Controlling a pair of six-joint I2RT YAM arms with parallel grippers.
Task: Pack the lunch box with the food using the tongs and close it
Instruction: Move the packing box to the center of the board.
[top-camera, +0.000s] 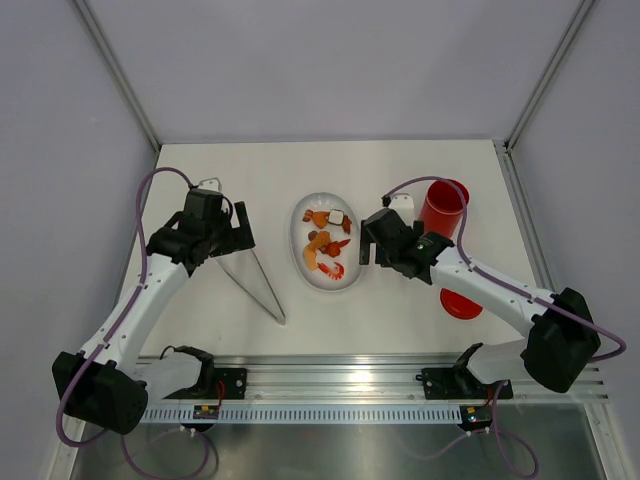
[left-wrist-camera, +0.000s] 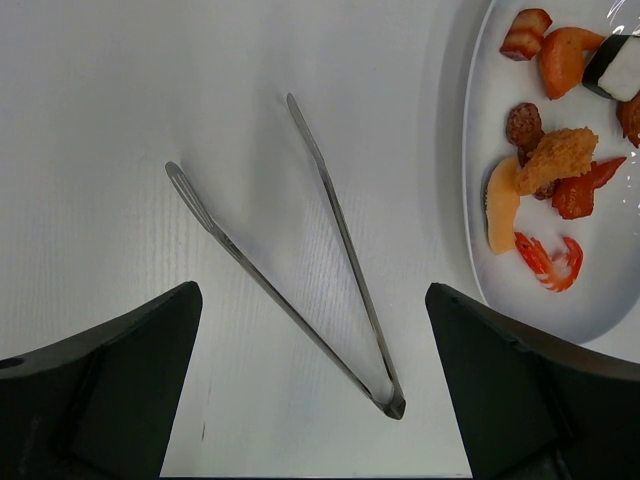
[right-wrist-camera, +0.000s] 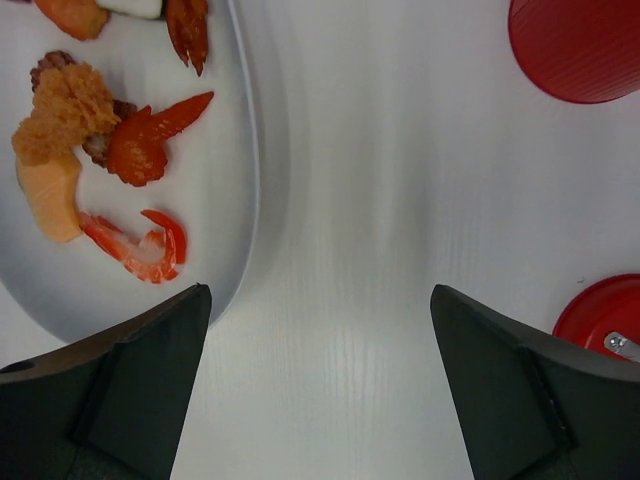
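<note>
The tongs (left-wrist-camera: 343, 250) are bare metal, smooth and bright, with a polished sheen along both arms. The worktop (left-wrist-camera: 120, 100) is white and matt, with a faint fine grain. The plate (left-wrist-camera: 610, 300) is white, smooth and glossy, and catches soft highlights. The lunch box (right-wrist-camera: 580, 45) is red plastic with fine ridging. Its lid (right-wrist-camera: 600, 310) is red plastic, smooth and semi-gloss. The food (left-wrist-camera: 555, 155) looks like moulded plastic: the shrimp pieces are shiny, the breaded piece rough and crumbly. The left end effector (left-wrist-camera: 312, 290) and right end effector (right-wrist-camera: 320, 290) have black, matt, plastic-looking fingers.
</note>
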